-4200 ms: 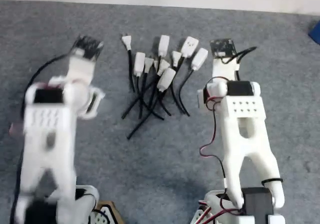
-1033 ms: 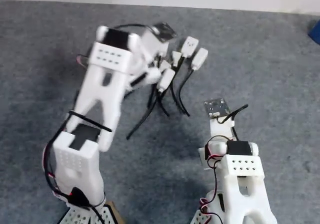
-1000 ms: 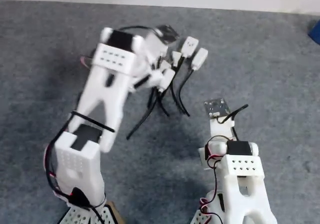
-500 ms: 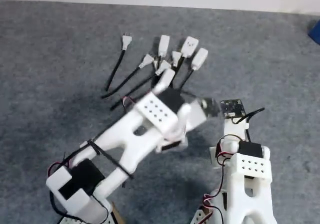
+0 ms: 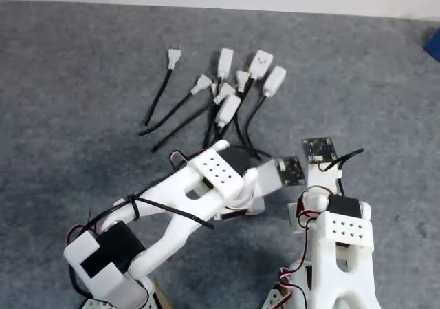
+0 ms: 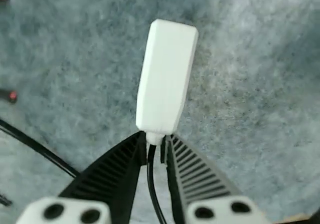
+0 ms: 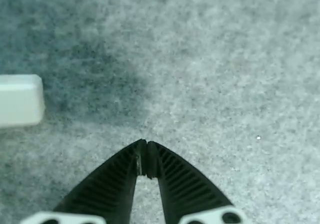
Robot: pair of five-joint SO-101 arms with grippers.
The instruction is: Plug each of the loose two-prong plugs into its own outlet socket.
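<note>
The left gripper point(image 6: 152, 146) is clamped tight on the neck of a white block point(image 6: 167, 79), right where its black cord point(image 6: 151, 189) runs in. The block juts out past the fingertips, hanging over the grey carpet point(image 5: 82, 116). I see no prongs on it from here, so I take it for a socket end, though I can't be sure. Pinching it at the neck leaves its far face free, which is probably the reason for that grip. The left arm point(image 5: 206, 178) lies slantwise from the near left toward the middle, which puts the block just beside the other arm.

At the far side lie the loose pieces. A lone plug point(image 5: 174, 56) sits at the left with its cord trailing toward me. To its right is a bunch of white heads point(image 5: 230, 108) fanned out, their cords crossing beneath the left arm. Nothing there looks joined yet, so I'd say the job has barely begun.

The right gripper point(image 7: 146, 161), on the right arm point(image 5: 344, 233) at the near right, is pressed closed on nothing and points down at the carpet. It would need to spread its fingers before it could take a plug to meet the block.
</note>
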